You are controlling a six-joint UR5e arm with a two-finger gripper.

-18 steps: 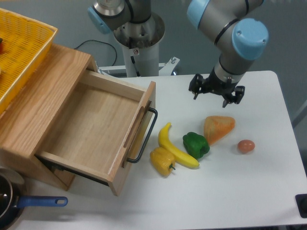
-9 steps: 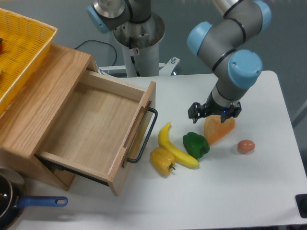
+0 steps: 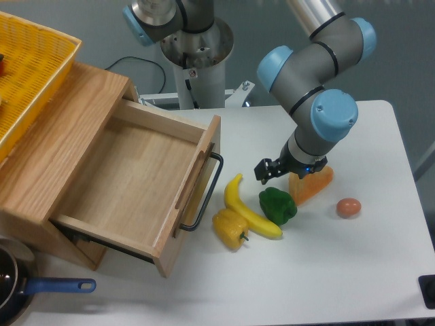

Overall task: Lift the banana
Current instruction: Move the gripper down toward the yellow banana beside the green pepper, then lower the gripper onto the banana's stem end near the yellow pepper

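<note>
Banana (image 3: 249, 210) lies flat on the white bench (image 3: 326, 272), its upper tip pointing toward the drawer handle (image 3: 206, 193) and its lower end running down to the right. Just beside its lower-left side sits a yellow bell pepper (image 3: 230, 227), touching or nearly touching it, and a green bell pepper (image 3: 278, 206) sits close on its right. The claw (image 3: 280, 170) hangs low above the bench, just over the green pepper's upper edge and up and to the right of the banana; its fingers stand spread apart and hold nothing. Part of the claw and wrist covers the top of an orange wedge-shaped toy (image 3: 312, 185) lying right of the green pepper. A small brown egg (image 3: 348, 207) rests farther right, apart from the rest. On the left, a wooden box carries an open drawer (image 3: 132, 183), pulled out toward the fruit, with its inside bare wood. A yellow basket (image 3: 30, 64) sits on top of the box at the far left, and a dark pan with a blue handle (image 3: 54, 286) shows at the lower-left corner.
</note>
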